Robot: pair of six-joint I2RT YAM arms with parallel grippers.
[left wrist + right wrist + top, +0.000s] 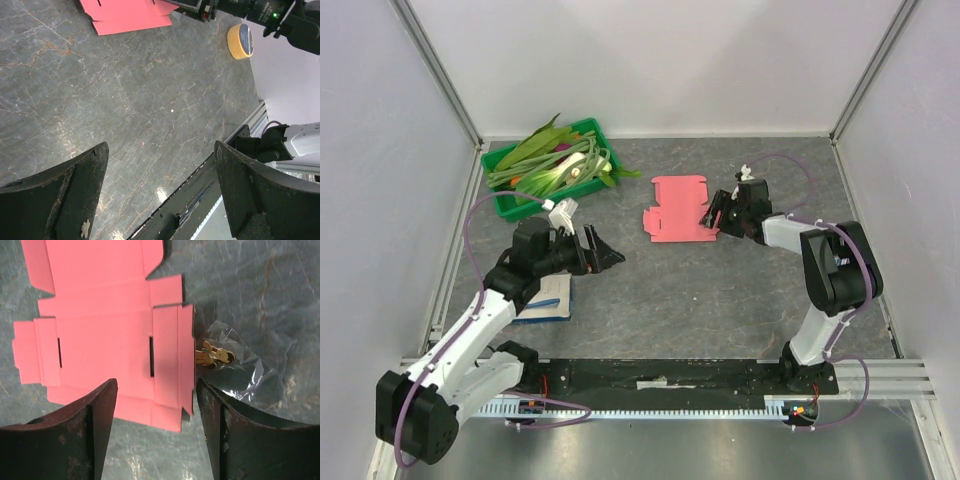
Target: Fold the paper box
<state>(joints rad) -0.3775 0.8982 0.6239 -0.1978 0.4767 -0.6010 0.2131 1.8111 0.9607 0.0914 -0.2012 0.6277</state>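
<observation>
The paper box (pixel 110 340) lies flat and unfolded on the grey table (pixel 720 290), below my right pincer (pixel 156 390), which is spread wide. It looks light, thin and bendy, so I'd pinch its right side flap (pixel 172 355), clear of the small plastic bag (pixel 235 365). My left pincer (pixel 161 150) is also spread, well apart.

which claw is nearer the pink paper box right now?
Right. The right claw is open at the right edge of the paper box; the left claw, also open, is well off to its left, clear of it.
</observation>
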